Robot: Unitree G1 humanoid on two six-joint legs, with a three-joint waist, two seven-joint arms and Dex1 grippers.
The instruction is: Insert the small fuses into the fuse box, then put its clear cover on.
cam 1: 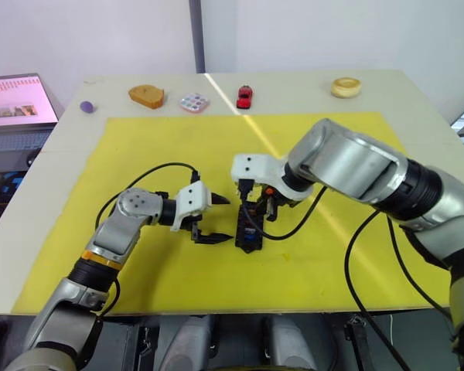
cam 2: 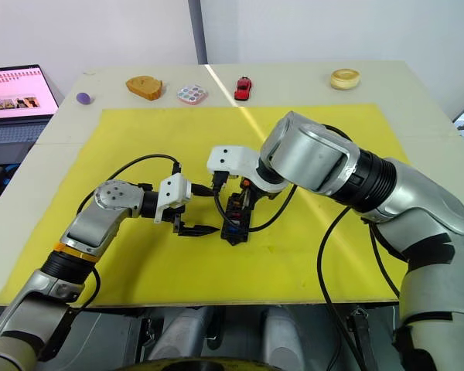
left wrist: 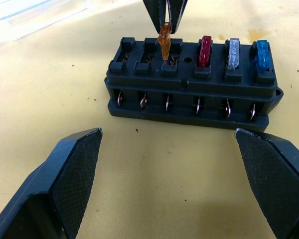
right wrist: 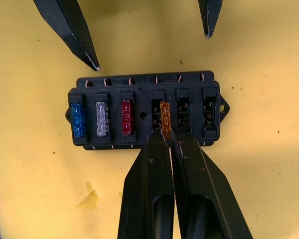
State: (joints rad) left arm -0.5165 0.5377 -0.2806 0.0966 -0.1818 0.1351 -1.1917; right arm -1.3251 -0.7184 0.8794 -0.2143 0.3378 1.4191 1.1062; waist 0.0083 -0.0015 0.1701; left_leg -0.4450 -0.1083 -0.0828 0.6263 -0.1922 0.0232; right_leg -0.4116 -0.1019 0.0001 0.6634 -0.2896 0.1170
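The black fuse box (cam 1: 249, 229) lies on the yellow mat between my two grippers. A blue fuse (right wrist: 78, 120), a grey fuse (right wrist: 102, 119) and a red fuse (right wrist: 127, 118) sit side by side in its slots. My right gripper (right wrist: 170, 139) is shut on an orange fuse (right wrist: 165, 118), whose lower end is at the slot beside the red fuse. Two slots past it stand unfilled. On the box's other side, my left gripper (left wrist: 174, 169) is open, a short way from it and holding nothing. The clear cover (left wrist: 45, 12) lies on the mat beyond the box.
Along the table's far edge stand a purple ball (cam 1: 87, 107), a wooden piece (cam 1: 146, 96), a dotted disc (cam 1: 194, 102), a red toy car (cam 1: 244, 97) and a pale ring (cam 1: 346, 86). A laptop (cam 1: 15, 104) sits off the far left. The yellow mat (cam 1: 332, 255) stretches in front of me.
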